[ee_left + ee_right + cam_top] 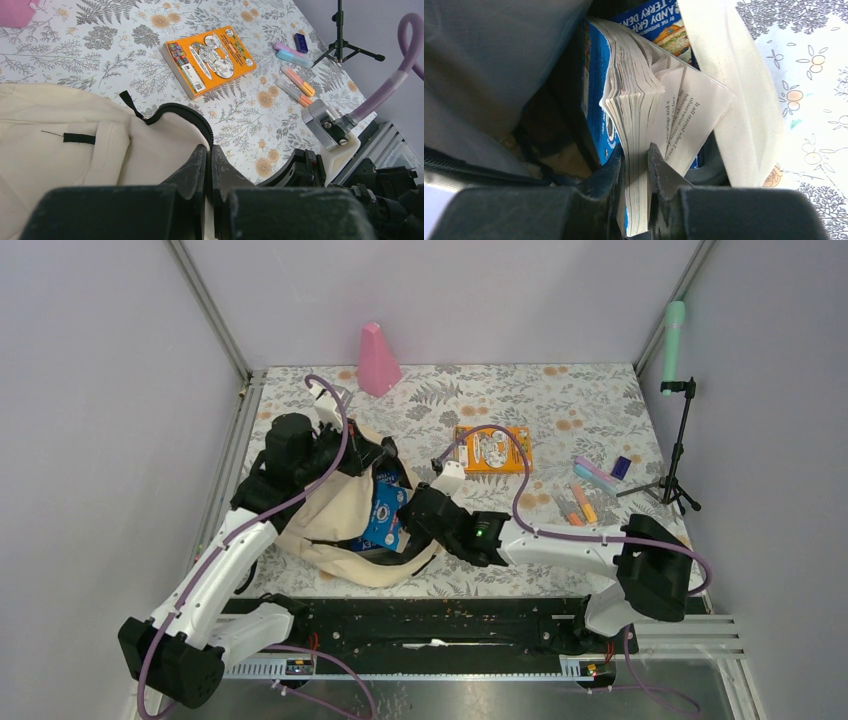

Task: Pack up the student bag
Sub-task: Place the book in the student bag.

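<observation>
1. The student bag lies left of the orange book, with its mouth open.
2. The left gripper, jaws pressed together, pinches the bag's zippered rim.
3. The right gripper pinches a blue book inside the bag.

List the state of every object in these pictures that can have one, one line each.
Beige fabric backpack: unzipped, mouth held open.
Blue paperback book: in the backpack's mouth, pages fanned.
Orange paperback book: closed, flat on the table.
Pink cone: upright.
Left end effector: shut on the backpack's rim.
Right end effector: shut on the blue book's pages.
</observation>
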`<state>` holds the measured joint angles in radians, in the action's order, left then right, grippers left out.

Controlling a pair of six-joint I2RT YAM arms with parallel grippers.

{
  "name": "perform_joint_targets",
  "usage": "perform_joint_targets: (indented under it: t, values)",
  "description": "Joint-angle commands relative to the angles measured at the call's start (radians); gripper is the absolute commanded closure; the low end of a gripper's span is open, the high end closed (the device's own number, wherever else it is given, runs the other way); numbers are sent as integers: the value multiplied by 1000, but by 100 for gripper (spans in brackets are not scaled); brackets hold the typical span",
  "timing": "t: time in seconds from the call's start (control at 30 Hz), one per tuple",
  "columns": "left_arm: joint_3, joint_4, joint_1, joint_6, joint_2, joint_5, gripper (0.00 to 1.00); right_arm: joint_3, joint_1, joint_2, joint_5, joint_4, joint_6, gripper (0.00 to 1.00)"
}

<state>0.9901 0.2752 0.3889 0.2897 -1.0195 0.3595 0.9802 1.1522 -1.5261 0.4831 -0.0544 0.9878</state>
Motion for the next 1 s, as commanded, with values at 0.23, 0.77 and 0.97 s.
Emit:
perform_joint_targets:
  t: [0.23,0.77,0.97]
  values:
    - [13,-130,-3,14,47,50,100,96,11,-162,37,2,6,100]
    - [10,-124,-2,9,53,39,100,281,-13,-352,32,15,-74,100]
    - [10,-125,-3,9,53,41,100,280,-25,-351,-4,5,-135,89]
